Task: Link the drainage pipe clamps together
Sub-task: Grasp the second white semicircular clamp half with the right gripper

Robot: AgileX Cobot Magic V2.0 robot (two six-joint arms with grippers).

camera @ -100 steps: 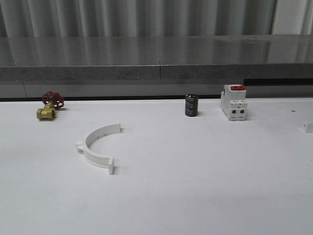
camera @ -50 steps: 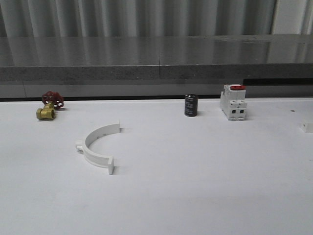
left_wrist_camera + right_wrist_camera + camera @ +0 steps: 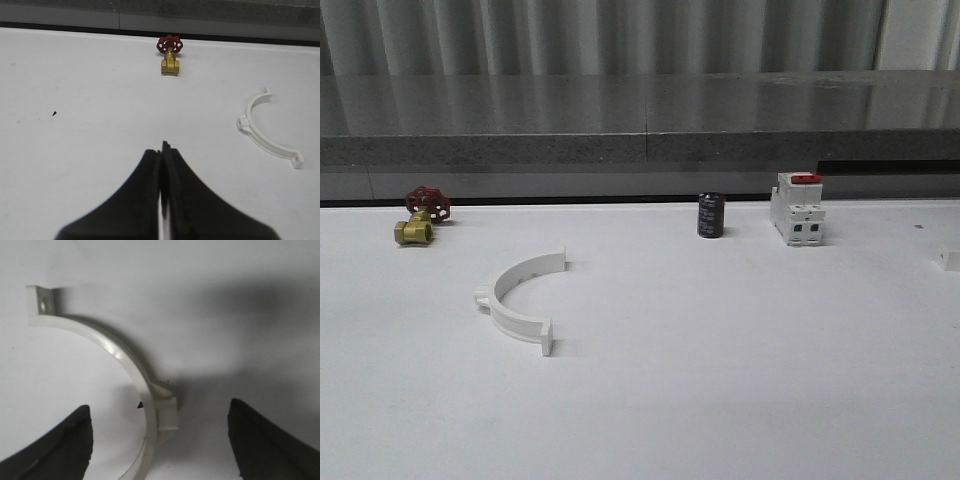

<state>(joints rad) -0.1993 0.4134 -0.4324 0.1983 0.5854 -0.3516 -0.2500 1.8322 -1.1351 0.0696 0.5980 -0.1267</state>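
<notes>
One white half-ring drainage pipe clamp [image 3: 520,300] lies on the white table at the left middle, its open side facing right. It also appears as the clamp [image 3: 265,135] in the left wrist view, off to the side of my left gripper [image 3: 162,149], which is shut on nothing and hovers over bare table. A second white clamp [image 3: 107,342] lies under my right gripper [image 3: 159,412]. That gripper is open, with its fingers [image 3: 60,440] on either side of the clamp's side tab and not touching it.
A brass valve with a red handwheel [image 3: 420,215] sits at the back left. A black cylinder [image 3: 710,215] and a white breaker with a red switch [image 3: 797,208] stand at the back right. A small white piece [image 3: 948,260] pokes in at the right edge.
</notes>
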